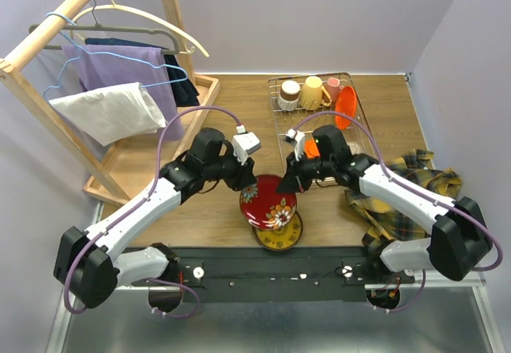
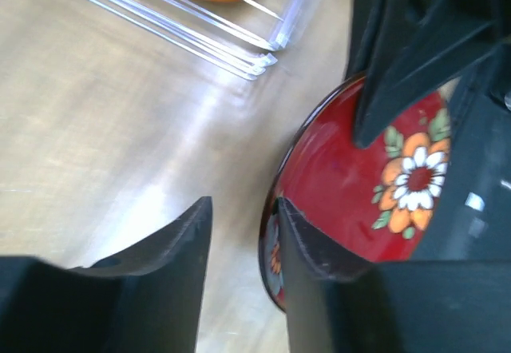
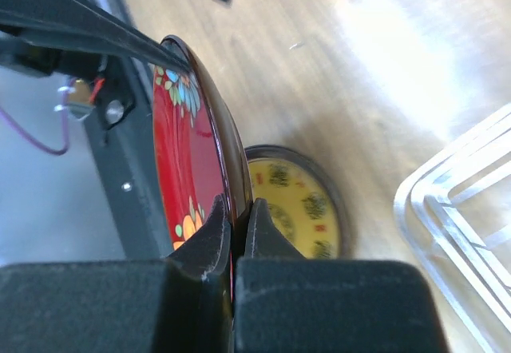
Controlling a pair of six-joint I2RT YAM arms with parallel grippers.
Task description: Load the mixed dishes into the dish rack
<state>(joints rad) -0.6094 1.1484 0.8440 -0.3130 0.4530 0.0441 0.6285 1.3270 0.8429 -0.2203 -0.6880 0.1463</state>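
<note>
Table: wood, lilac walls behind.
Plate: red, in the air, front-centre by yellow saucer.
R grip: pinching plate rim.
L grip: jaws spread, beside plate.
Rack: back right.

The red flowered plate is glossy and smooth; the wooden table shows a satin grain. At two o'clock the dish rack is shiny metal wire, and at three o'clock the plaid cloth looks soft and woven.
</note>
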